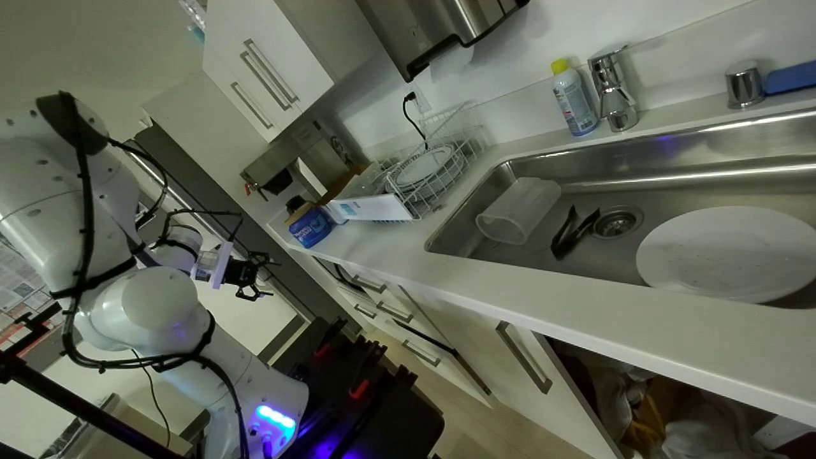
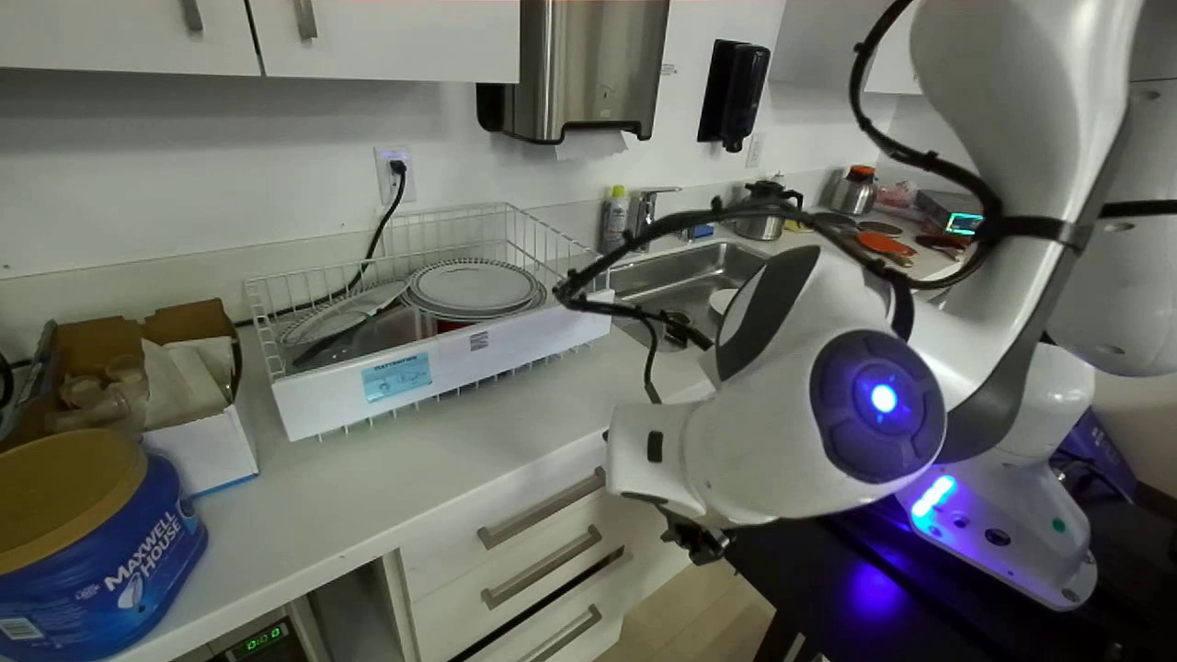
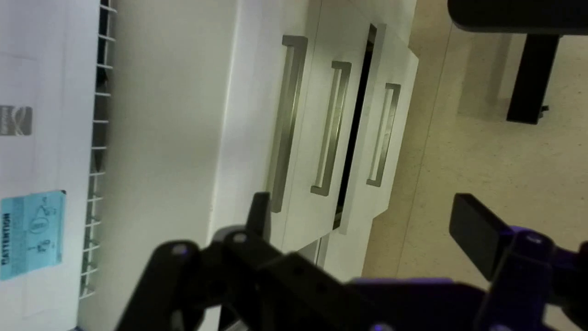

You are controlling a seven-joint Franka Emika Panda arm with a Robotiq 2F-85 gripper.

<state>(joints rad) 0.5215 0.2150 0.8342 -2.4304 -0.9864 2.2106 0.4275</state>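
"White wire, that dish rack (image 2: 533, 336), with plates (image 2: 474, 287) lying in it. What is in front of it?"

"Forward of the rack and lower, under the lip of the surface (image 2: 368, 478), come the drawers (image 3: 314, 119). Counting down, the top two sit closed; the third drawer (image 3: 379, 138) stands out a little, with a dark gap along its top."

"And the jaws?"

"Spread wide, nothing held between the fingers (image 3: 477, 234). They hang out in front of the rack, apart from the drawers, and the wrist view shows the metal handles (image 3: 335, 128) across the span."

"What else is near the rack?"

"Just beside it, an open carton (image 2: 202, 450); past that, farther from the rack, a blue Maxwell House tub (image 2: 110, 561). Beyond the rack's opposite end lies the steel sink (image 1: 669, 166), with a clear container (image 1: 517, 210) and a white plate (image 1: 727, 255) inside."
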